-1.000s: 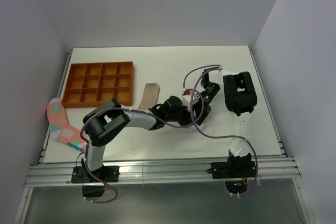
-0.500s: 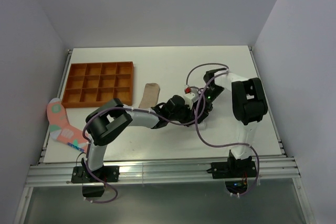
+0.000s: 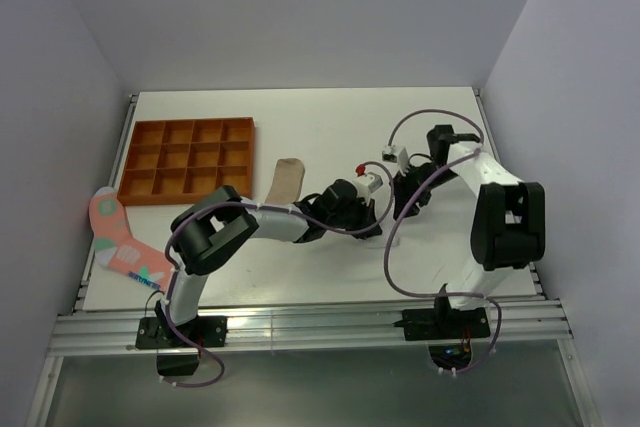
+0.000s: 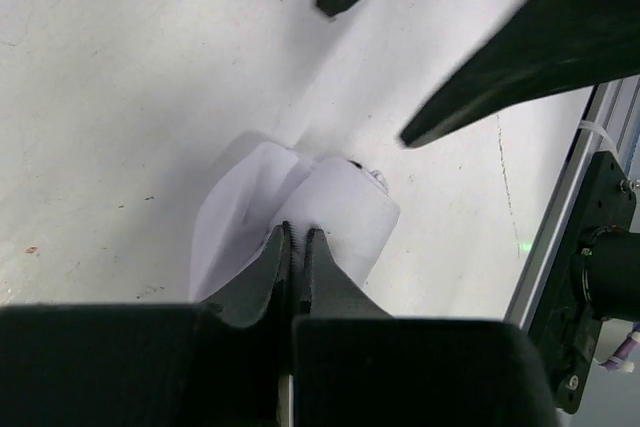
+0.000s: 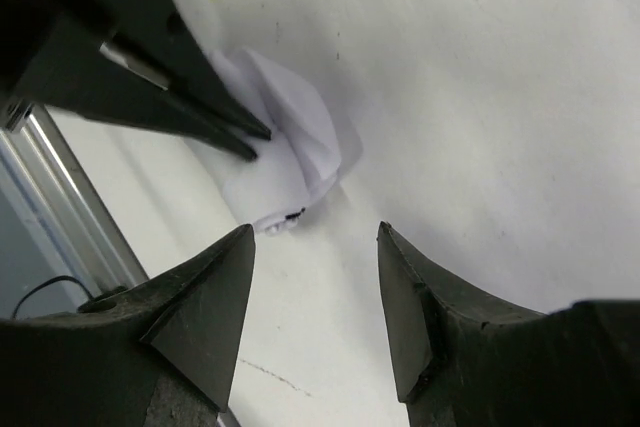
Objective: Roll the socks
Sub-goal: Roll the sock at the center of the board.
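The white sock (image 4: 330, 197) lies bunched into a small bundle on the table, a bit of black cuff stripe showing at its end. My left gripper (image 4: 297, 230) is shut on the bundle's near edge. In the right wrist view the white sock (image 5: 290, 162) lies just beyond my right gripper (image 5: 315, 229), which is open, empty and not touching it. From above, the left gripper (image 3: 378, 225) and right gripper (image 3: 405, 205) meet at mid-table, and the white sock partly shows there. The beige sock (image 3: 287, 179) lies flat. The red spotted sock (image 3: 118, 242) lies at the left edge.
An orange compartment tray (image 3: 180, 200) sits at the back left, beside the beige sock. The right arm's purple cable (image 3: 390, 257) loops over the table in front of the grippers. The table's metal front rail (image 4: 560, 237) is close to the bundle.
The right arm has swung out to the right and its gripper has drawn back from the white sock. The left gripper has closed on the bundle.
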Controlling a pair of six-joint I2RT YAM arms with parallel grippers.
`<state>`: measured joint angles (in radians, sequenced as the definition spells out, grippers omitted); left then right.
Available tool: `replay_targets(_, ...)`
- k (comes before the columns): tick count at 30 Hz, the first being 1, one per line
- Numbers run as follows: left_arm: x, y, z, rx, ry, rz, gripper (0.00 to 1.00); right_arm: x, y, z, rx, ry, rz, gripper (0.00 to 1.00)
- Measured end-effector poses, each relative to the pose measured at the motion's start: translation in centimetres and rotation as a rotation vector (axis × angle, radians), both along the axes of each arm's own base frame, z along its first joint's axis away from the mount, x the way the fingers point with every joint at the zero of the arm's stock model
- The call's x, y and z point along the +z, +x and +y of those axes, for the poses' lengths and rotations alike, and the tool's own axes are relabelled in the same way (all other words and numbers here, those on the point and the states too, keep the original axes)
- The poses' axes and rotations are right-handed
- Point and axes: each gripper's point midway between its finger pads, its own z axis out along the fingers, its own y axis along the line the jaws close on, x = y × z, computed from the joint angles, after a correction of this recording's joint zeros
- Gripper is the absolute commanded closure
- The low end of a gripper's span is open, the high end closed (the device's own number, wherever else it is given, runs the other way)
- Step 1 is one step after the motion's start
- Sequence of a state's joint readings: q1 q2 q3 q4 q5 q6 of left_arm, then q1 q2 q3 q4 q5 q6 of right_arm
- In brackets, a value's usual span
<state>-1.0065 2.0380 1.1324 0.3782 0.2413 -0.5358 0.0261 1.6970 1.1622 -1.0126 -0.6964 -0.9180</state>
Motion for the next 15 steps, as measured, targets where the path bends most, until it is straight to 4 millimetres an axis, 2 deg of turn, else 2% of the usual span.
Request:
replay_targets(4, 0.0, 0.0, 0.0, -0.003, -0.005, 0.024, 1.00, 0.8, -1.4, -0.7, 0.010, 0.000, -0.088, 0.41)
replay_targets(8, 0.0, -0.1, 0.3, -0.003, -0.009, 0.061, 1.00, 0.3, -2.8, -1.1, 0.009, -0.010, -0.121, 0.42)
replay_targets(11, -0.1, -0.3, 0.4, -0.009, -0.011, 0.082, 1.00, -0.6, -2.5, -1.8, -0.025, -0.045, -0.132, 0.44)
replay_targets(15, -0.1, -0.5, 0.4, -0.018, -0.012, 0.102, 1.00, -0.9, -0.7, -3.1, -0.106, -0.087, -0.157, 0.44)
